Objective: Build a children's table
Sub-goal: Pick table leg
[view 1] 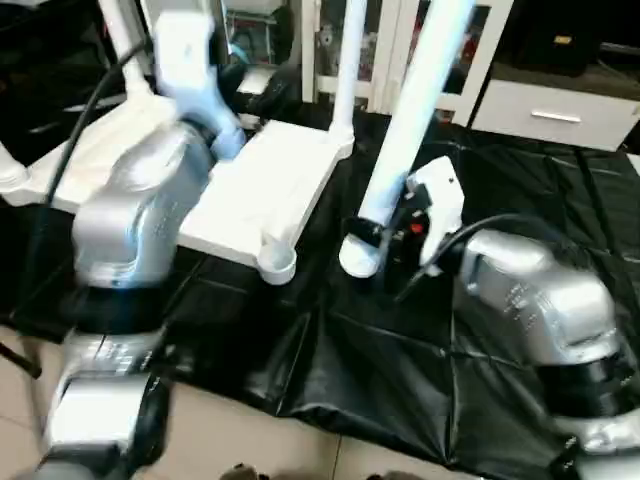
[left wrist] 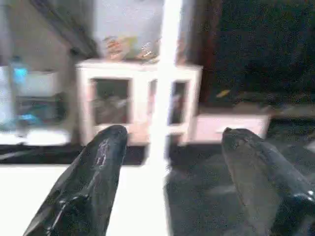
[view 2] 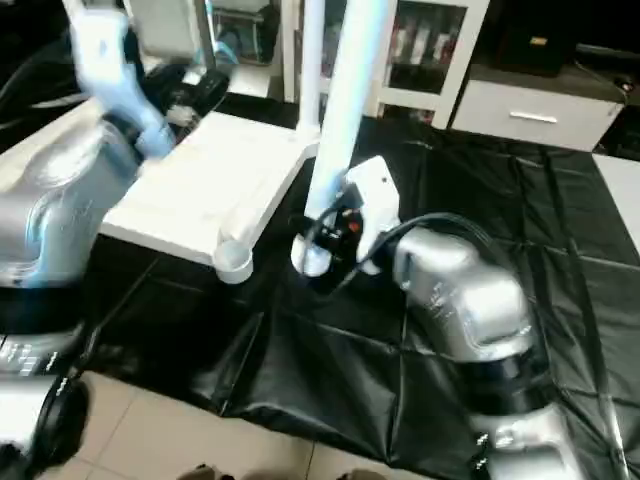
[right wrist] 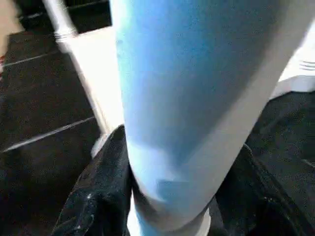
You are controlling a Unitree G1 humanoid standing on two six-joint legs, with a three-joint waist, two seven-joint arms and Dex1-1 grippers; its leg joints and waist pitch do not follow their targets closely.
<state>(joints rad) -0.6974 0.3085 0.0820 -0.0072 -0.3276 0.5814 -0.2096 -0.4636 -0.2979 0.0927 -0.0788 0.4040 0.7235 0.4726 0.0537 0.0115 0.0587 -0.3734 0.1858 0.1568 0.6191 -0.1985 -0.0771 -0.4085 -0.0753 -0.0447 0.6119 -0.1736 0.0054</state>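
Behind tabletop [view 1: 270,190], L wrist only: L gripper [left wrist: 170,147] agape

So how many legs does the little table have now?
At least one leg already stands in a far corner of the upside-down tabletop. The right gripper holds another leg upright. The near corner socket is empty, so that leg is not in yet. The left gripper is open, holding nothing.

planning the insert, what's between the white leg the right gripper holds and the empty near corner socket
Only bare black table cover separates the held white tube leg from the round corner socket of the white tabletop, seen in both eye views.
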